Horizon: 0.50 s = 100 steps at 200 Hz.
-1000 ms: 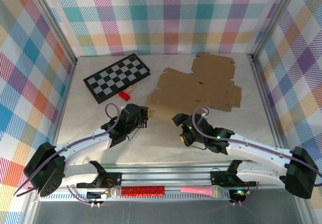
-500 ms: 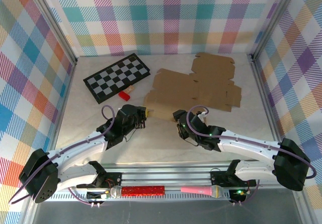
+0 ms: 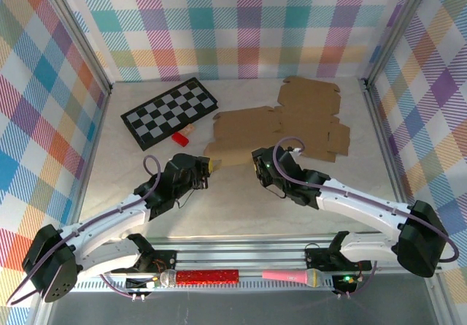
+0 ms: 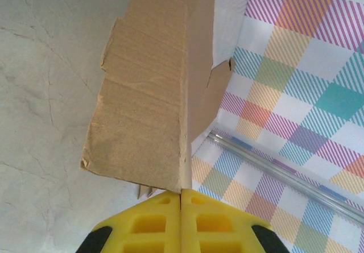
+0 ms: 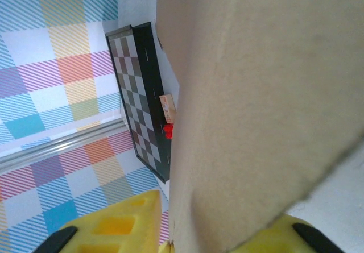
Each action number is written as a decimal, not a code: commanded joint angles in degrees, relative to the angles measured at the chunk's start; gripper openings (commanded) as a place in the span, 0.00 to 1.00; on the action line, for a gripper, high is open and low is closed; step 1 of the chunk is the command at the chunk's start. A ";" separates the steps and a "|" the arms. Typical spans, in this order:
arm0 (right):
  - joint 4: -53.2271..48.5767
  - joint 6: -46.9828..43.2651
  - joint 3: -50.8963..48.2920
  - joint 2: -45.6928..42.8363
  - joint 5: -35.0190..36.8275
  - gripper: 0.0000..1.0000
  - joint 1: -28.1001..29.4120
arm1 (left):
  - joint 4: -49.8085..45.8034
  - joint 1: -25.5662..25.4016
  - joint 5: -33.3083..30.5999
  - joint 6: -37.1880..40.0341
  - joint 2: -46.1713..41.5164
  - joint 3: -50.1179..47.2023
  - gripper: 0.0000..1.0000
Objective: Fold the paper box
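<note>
Right of the black-and-white chessboard (image 3: 169,112), the brown cardboard box blank (image 3: 281,129) seemed light, stiff yet creasable, best edge-held: left gripper (image 4: 181,193) pinched its edge; right gripper (image 3: 257,161) straddled it, clamp unclear.

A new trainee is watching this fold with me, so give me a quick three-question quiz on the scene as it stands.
1. True or false: the left gripper is shut on an edge of the cardboard.
2. The red block lies beside: A a cup, B the chessboard, C a book.
3. Fill in: between the fingers of the right gripper sits ____.
Key: 1 true; 2 B; 3 cardboard.
</note>
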 commanded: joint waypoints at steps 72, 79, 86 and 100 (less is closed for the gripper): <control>-5.13 -2.40 7.93 4.13 -4.30 0.00 -2.50 | -2.58 -0.48 -0.37 -0.89 -3.28 -0.51 0.00; -6.02 -2.39 8.38 4.09 -4.35 0.00 -2.58 | -2.60 -0.50 -0.23 -0.83 -3.28 -0.38 0.00; -6.92 -3.03 9.04 4.05 -4.60 0.00 -3.00 | -2.60 -0.49 -0.16 -0.44 -3.40 -0.03 0.00; -8.70 -5.57 11.44 3.80 -5.37 0.00 -4.17 | -4.52 -0.45 0.01 2.20 -3.94 1.82 0.17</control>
